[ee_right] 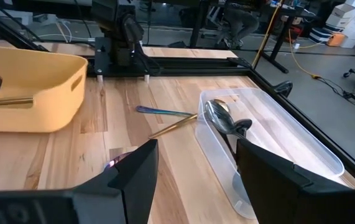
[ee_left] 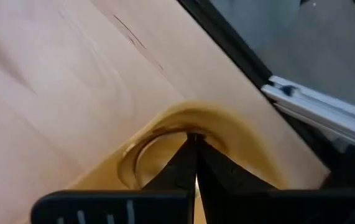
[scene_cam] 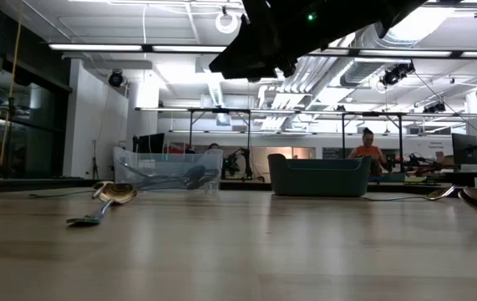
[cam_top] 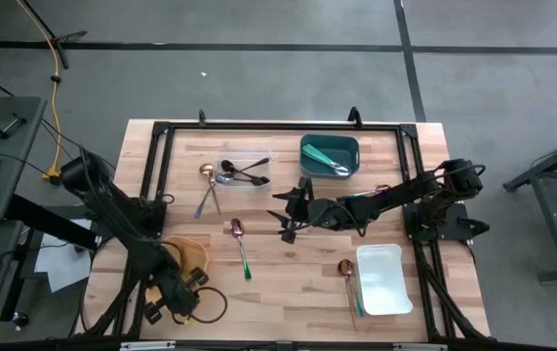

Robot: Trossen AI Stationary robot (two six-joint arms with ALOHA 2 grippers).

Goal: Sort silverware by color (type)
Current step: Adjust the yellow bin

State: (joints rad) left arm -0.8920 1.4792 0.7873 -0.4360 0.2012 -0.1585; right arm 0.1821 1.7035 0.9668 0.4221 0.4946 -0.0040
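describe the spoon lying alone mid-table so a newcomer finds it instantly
On the wooden table, look between the yellow bin at the left front and the white bin at the right front. The spoon lies on bare wood there, alone, with a pink-purple bowl and a green handle.

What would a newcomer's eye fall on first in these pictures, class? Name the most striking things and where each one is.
The right gripper hangs open above the middle of the wooden table. Behind it sit a teal container and a clear container holding dark spoons, with a gold spoon beside the clear one. The left gripper rests shut over the yellow container at the near left corner.
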